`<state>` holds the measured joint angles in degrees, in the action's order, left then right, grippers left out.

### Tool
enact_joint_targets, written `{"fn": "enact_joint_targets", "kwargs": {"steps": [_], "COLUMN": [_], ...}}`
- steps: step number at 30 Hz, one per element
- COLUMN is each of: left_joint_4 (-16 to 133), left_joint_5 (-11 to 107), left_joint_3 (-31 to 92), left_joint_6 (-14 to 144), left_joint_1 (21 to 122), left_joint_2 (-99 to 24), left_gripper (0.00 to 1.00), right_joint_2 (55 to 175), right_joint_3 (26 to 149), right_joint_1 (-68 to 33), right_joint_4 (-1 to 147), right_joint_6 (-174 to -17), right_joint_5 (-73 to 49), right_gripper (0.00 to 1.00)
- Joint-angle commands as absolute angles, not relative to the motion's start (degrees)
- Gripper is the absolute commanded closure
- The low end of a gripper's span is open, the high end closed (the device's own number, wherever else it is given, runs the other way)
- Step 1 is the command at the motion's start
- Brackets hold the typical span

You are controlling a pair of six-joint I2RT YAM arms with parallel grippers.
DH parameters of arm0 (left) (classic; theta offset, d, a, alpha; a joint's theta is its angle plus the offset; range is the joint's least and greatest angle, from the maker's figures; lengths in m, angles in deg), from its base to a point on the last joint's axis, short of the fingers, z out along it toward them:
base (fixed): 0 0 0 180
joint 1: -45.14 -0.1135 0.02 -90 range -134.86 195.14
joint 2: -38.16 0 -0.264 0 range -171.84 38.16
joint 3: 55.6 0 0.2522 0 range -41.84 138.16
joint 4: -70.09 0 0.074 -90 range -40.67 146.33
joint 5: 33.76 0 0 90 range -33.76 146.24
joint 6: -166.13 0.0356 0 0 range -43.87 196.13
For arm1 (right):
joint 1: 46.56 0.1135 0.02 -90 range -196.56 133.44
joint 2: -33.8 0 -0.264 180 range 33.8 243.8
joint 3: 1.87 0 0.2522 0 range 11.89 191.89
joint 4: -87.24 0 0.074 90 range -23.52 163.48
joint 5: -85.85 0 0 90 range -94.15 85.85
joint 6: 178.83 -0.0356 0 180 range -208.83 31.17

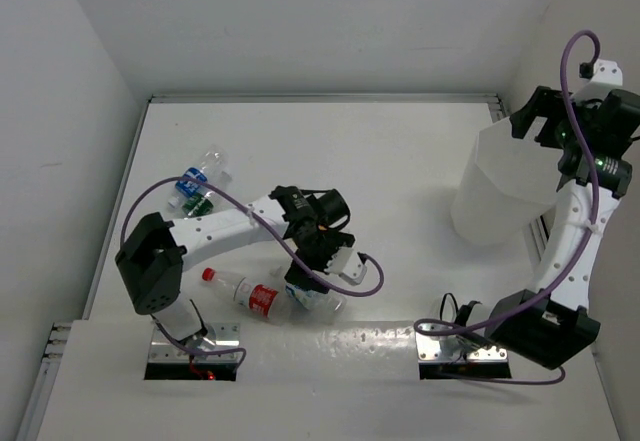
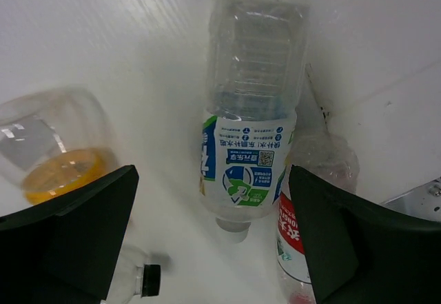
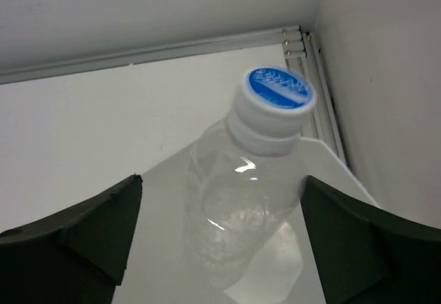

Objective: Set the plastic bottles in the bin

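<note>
The bin (image 1: pixel 490 191) stands at the right; its pale wall also shows in the right wrist view (image 3: pixel 151 249). My right gripper (image 1: pixel 538 121) (image 3: pixel 222 183) is open above the bin's mouth. A clear bottle with a blue-and-white cap (image 3: pixel 248 187) is loose between the jaws, over the bin. My left gripper (image 1: pixel 320 261) (image 2: pixel 212 176) is open, low over a lying bottle with a blue-green label (image 2: pixel 251 118). A red-labelled bottle (image 2: pixel 303 207) (image 1: pixel 250 296) lies by the right finger. An orange-bottomed bottle (image 2: pixel 58 152) and a black-capped bottle (image 2: pixel 138 280) lie by the left finger.
Two or three more bottles with blue and green labels (image 1: pixel 200 186) lie at the back left near the left wall. A metal rail (image 3: pixel 303 49) runs along the back and right table edges. The bin stands close to the right arm.
</note>
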<state>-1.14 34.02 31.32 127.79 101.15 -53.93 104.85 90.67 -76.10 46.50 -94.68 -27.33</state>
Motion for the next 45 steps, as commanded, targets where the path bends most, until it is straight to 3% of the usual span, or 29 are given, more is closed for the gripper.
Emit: {"fn": "enact_joint_targets", "kwargs": {"steps": [1, 14, 17, 21, 24, 27, 31, 34, 37, 41, 45], "left_joint_4": [-0.9, 12.54, 16.86, 20.12, 20.12, 21.34, 33.15, 52.09, 69.88, 73.91, 75.23], "left_joint_5": [35.06, 35.58, 37.26, 36.05, 29.64, 18.57, 1.54, -4.21, -8.44, -9.5, -9.5], "left_joint_3": [28.74, 18.89, 17.57, 23.08, 28.36, 37.94, 46.82, 49.47, 50.17, 54.3, 53.79], "left_joint_6": [130.88, 128.25, 124.74, 118.42, 112.46, 101.5, 77.98, 56.9, 40.25, 37.02, 36.23], "left_joint_1": [101.74, 103.41, 102.63, 98.68, 92.62, 85.94, 78.55, 75.47, 74.58, 75.98, 76.6], "left_joint_2": [-55.0, -59.75, -60.28, -57.3, -50.8, -48.06, -48.4, -50.16, -52.1, -53.94, -53.34], "left_gripper": [0.02, 0.01, 0.12, 0.57, 0.69, 0.7, 0.7, 0.7, 0.7, 0.7, 0.69], "right_joint_2": [105.78, 100.43, 98.05, 95.5, 94.89, 94.36, 95.41, 98.83, 100.42, 101.21, 104.02], "right_joint_3": [93.62, 100.13, 98.99, 95.57, 93.72, 88.02, 81.42, 84.12, 87.46, 90.9, 93.61], "right_joint_1": [-76.53, -76.97, -76.97, -77.05, -76.97, -76.97, -74.96, -67.09, -57.06, -44.5, -36.99], "right_joint_4": [43.35, 37.01, 38.5, 43.76, 48.67, 66.66, 114.72, 123.64, 119.05, 95.59, 90.82], "right_joint_6": [-92.44, -94.19, -96.65, -100.86, -106.91, -123.85, -161.5, -173.71, -167.98, -147.12, -138.19], "right_joint_5": [-30.78, -45.28, -52.21, -60.12, -65.66, -72.35, -73.33, -71.66, -70.16, -66.39, -63.58], "right_gripper": [0.02, 0.0, 0.0, 0.0, 0.0, 0.0, 0.0, 0.0, 0.0, 0.0, 0.0]}}
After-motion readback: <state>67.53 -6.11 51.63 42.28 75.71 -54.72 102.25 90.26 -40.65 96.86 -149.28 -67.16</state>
